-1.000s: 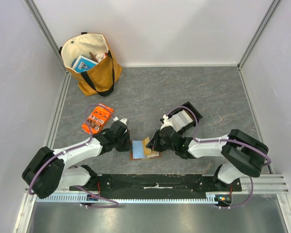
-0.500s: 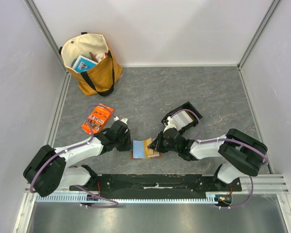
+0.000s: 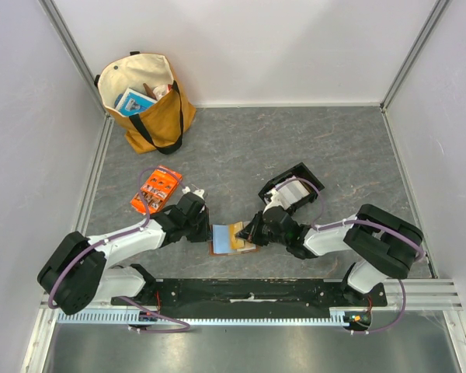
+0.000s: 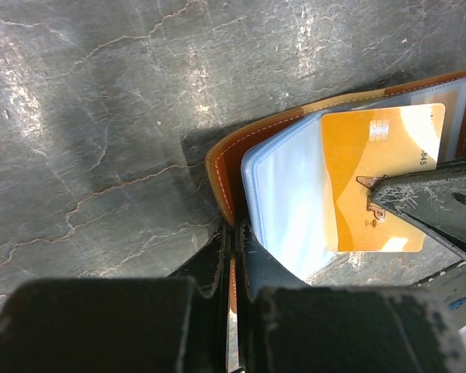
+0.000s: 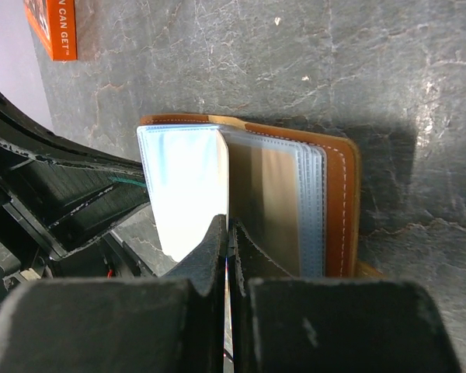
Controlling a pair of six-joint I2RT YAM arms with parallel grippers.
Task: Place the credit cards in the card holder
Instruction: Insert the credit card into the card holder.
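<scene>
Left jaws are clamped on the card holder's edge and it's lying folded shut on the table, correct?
Not shut: the left wrist view shows the card holder open, clear sleeves fanned, a gold card on them. The left gripper indeed has its jaws clamped on that edge.

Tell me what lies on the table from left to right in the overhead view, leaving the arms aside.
Orange packet → card holder → black tray. The bag overlaps the packet sideways, so it is left out.
</scene>
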